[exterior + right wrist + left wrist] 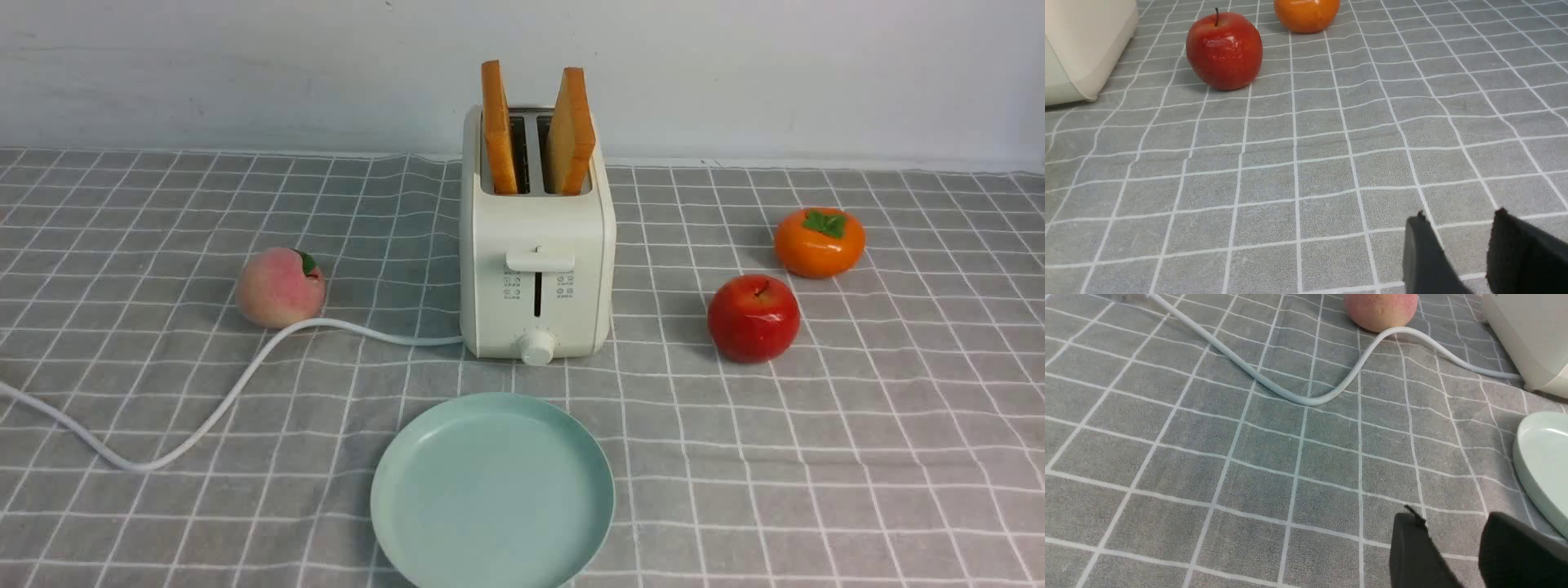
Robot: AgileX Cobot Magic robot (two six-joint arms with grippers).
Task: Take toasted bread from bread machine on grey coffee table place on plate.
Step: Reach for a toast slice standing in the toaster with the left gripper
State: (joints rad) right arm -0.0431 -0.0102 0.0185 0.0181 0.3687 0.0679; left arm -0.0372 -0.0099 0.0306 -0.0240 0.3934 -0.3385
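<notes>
Two slices of toasted bread (pixel 498 131) (pixel 570 135) stand upright in the slots of the cream-white bread machine (pixel 535 245) at the back middle of the grey coffee table (pixel 816 457). The pale green plate (pixel 492 494) lies bare in front of it. Neither arm shows in the front view. My left gripper (pixel 1453 522) hangs open over bare cloth, with the plate (pixel 1543 465) and the bread machine (pixel 1527 335) at the edge of its view. My right gripper (pixel 1459 218) is open over bare cloth too, well away from the bread machine (pixel 1081 41).
A peach (pixel 280 287) sits left of the toaster, with the white power cord (pixel 204 416) curling past it to the left edge. A red apple (pixel 753 317) and an orange persimmon (pixel 819 242) sit to the right. A white wall closes the back.
</notes>
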